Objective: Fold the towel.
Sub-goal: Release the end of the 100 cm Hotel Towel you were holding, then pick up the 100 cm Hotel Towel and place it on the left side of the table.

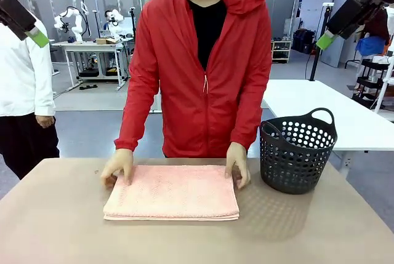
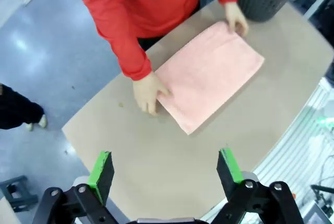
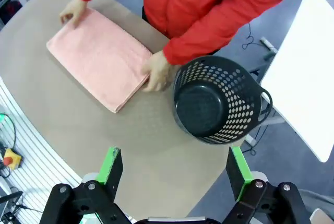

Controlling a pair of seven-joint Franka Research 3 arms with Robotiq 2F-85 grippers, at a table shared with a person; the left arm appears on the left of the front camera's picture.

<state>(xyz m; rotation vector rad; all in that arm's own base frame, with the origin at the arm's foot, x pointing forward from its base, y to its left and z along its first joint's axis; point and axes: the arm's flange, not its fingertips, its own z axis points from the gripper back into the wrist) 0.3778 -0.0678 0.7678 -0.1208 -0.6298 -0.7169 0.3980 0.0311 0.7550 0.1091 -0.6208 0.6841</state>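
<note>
L gripper point(image 2: 164, 156) and R gripper point(image 3: 173, 151) hang high, jaws spread, empty; towel point(image 1: 172, 191) flat at table point(image 1: 55, 227) ctr, already a layered rectangle, one hand point(image 1: 118, 165) pressing its 10 o'clock corner, other hand point(image 1: 237, 164) 2 o'clock, basket point(image 1: 297, 150) at 3 o'clock; judged late fold stage, next prob. smoothing or one more fold, edges kept aligned.

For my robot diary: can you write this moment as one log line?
towel: folded flat | person's hands: on far corners | basket: empty | both jaws: open, raised

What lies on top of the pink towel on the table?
On the folded salmon-pink terry towel rest one hand and the other hand of the person, at its far corners. The cloth under them and its lower layers are hidden.
</note>
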